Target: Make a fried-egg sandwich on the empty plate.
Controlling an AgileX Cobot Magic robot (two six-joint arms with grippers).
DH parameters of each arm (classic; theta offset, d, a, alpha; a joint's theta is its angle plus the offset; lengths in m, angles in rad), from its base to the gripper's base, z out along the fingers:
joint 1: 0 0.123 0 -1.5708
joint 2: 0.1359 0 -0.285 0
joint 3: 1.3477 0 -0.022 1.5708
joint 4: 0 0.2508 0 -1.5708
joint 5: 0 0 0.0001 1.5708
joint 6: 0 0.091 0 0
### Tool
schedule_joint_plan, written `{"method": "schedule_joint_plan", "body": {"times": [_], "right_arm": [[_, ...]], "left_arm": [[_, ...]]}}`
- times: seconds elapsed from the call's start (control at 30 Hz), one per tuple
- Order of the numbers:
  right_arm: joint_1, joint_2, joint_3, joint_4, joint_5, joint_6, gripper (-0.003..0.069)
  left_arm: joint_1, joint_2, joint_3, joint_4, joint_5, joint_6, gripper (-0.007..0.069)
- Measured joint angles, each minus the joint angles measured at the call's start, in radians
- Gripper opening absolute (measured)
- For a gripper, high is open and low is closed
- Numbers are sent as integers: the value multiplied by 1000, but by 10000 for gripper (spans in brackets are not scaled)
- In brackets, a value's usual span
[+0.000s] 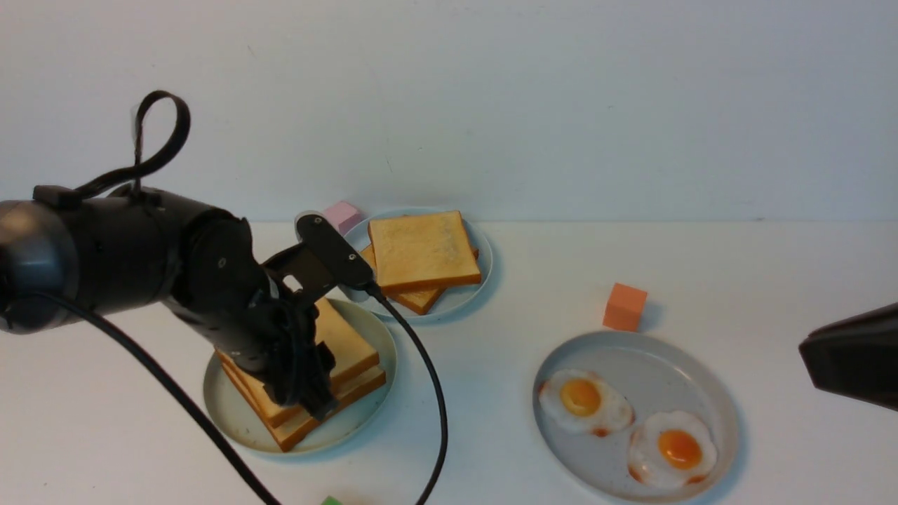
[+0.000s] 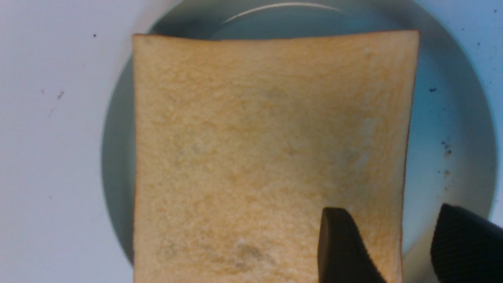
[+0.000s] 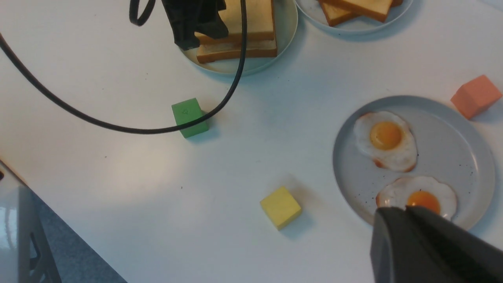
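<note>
Fried-egg sandwich (image 1: 347,344) sits on the pale mint-green plate (image 1: 231,417) near the worktop's front left corner. It shows as two square toast slices stacked slightly askew. Whether an egg lies between them I cannot tell.

The left gripper (image 2: 393,212) hangs right over the sandwich with its jaws spread. One ribbed black finger is above the top slice and the other is past its crust, so it is holding nothing. The right gripper (image 3: 404,212) is pinched closed and empty by the grey speckled plate (image 1: 701,393), where two fried eggs (image 1: 586,401) lie.

The main risk, as I judge it, is a finger catching the crust on the way up. That would slide the light, dry top slice further off square or onto the rim. The left arm's black cable (image 1: 428,393) trails close by the plate and could nudge it.

The toast face is matt and crumb-grained with a thin orange-brown crust. The plate is smooth, glossy and round, with a low rim.
</note>
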Motion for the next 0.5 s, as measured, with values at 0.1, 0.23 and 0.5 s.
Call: {"method": "schedule_joint_plan", "body": {"times": [0.1, 0.23, 0.5], "right_arm": [[0, 0, 0, 0, 0, 0, 53], [0, 0, 0, 0, 0, 0, 53], [0, 0, 0, 0, 0, 0, 57]], "left_arm": [[0, -86, 3, -72, 16, 0, 325], [0, -271, 5, -181, 22, 0, 213], [0, -772, 124, -424, 26, 0, -13]]}}
